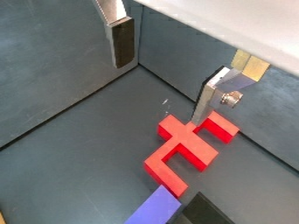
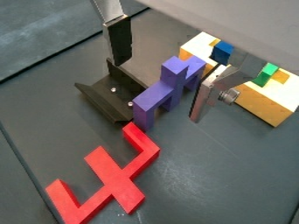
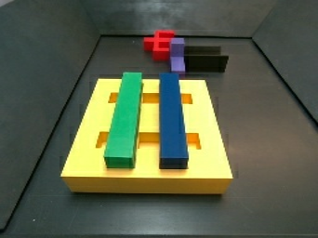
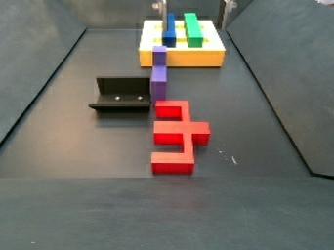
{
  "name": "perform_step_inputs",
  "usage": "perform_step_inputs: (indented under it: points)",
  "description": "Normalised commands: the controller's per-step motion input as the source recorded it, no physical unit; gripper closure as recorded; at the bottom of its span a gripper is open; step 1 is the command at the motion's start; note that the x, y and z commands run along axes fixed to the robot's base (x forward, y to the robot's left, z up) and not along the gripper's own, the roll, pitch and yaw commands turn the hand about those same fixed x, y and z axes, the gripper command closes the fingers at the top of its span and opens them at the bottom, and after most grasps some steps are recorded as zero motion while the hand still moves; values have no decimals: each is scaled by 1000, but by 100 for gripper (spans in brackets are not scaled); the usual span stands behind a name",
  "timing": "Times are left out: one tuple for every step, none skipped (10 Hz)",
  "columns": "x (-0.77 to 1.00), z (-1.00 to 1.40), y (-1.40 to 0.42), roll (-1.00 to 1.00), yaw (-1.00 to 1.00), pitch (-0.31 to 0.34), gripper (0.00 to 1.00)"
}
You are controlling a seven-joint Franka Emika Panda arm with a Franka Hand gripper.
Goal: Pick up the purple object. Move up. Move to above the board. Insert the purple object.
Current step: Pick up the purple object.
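Wrist view: my gripper [image 2: 158, 68] hangs above the floor, jaws spread, holding nothing.
Purple block [image 2: 163, 86]: leaning on the fixture [image 2: 111, 94].
Board [image 3: 149, 135]: apart.

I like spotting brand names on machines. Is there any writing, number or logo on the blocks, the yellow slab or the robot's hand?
None can be read: the purple object, the board, the red piece, the fixture and the hand, poised above the floor, show no text.
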Motion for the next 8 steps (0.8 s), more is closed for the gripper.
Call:
perform_step_inputs:
  points:
    - [0, 0, 0, 16, 0, 0, 0]
    - [0, 0, -3, 0, 0, -9, 0]
    - [20, 0, 0, 0, 0, 0, 0]
    - [26, 0, 0, -11, -111, -4, 0]
    - [51, 0, 51, -24, -194, 0, 0]
    - [20, -103, 271, -26, -569, 0, 0]
    - [169, -149, 171, -96, -609, 0, 0]
    - [240, -80, 14, -123, -883, 0, 0]
